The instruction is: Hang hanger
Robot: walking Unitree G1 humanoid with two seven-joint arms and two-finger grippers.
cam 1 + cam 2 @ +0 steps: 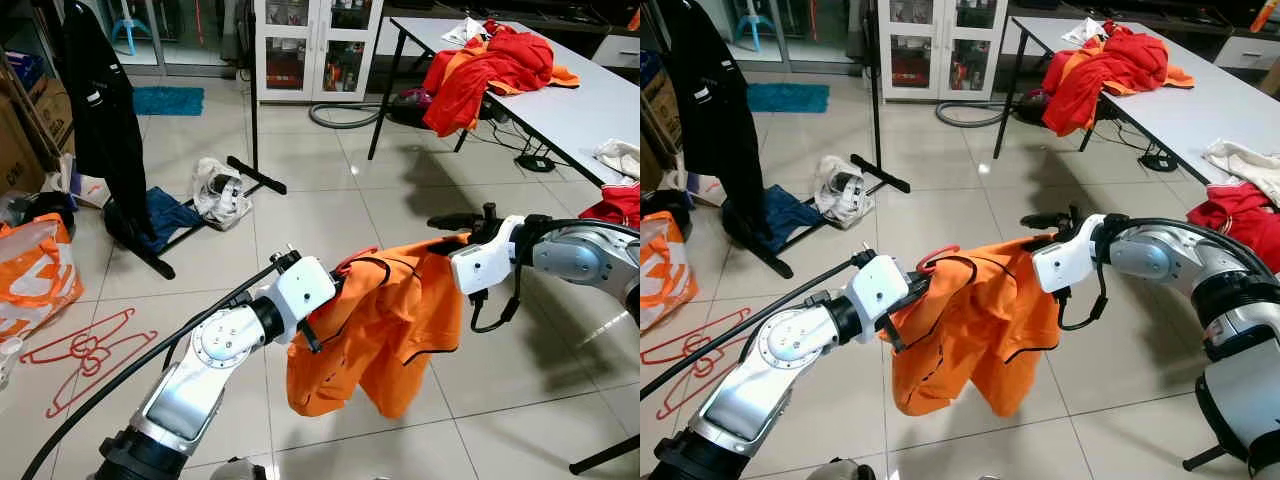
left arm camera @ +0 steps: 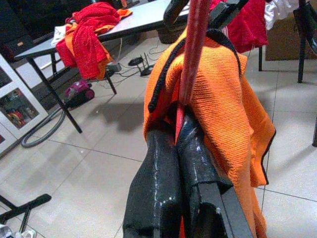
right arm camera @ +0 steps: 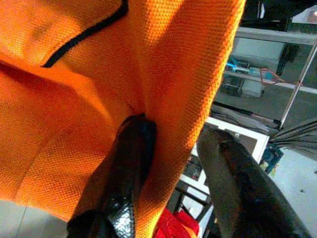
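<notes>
Nearest to me is my left arm (image 1: 200, 370), rising from about seven o'clock toward the middle of the view, and its left gripper (image 2: 181, 131) has its two black fingers (image 2: 153, 183) pressed together on the thin red hanger (image 2: 190, 64), with no gap showing between them. The orange shirt (image 1: 385, 320) is draped over that hanger and hangs free in the air between my two arms, its lower hem well above the tiled floor (image 1: 330, 215). From three o'clock my right arm (image 1: 580, 255) reaches in, and the right gripper (image 3: 168, 158) has one finger tucked into a fold of the orange cloth while the other stands apart from it with a clear gap, so those jaws are open. Ahead at twelve o'clock the floor is open up to a glass-doored cabinet (image 1: 315, 45). At ten o'clock a black garment (image 1: 100, 110) hangs on a rack (image 1: 250, 90), whose black foot (image 1: 255, 175) juts across the tiles beside a crumpled white bag (image 1: 220, 190). At one to two o'clock the edge of a white table (image 1: 580, 110) runs diagonally, piled with red and orange clothes (image 1: 490, 70). At eight o'clock spare red hangers (image 1: 85, 355) lie flat beside an orange bag (image 1: 35, 270).
</notes>
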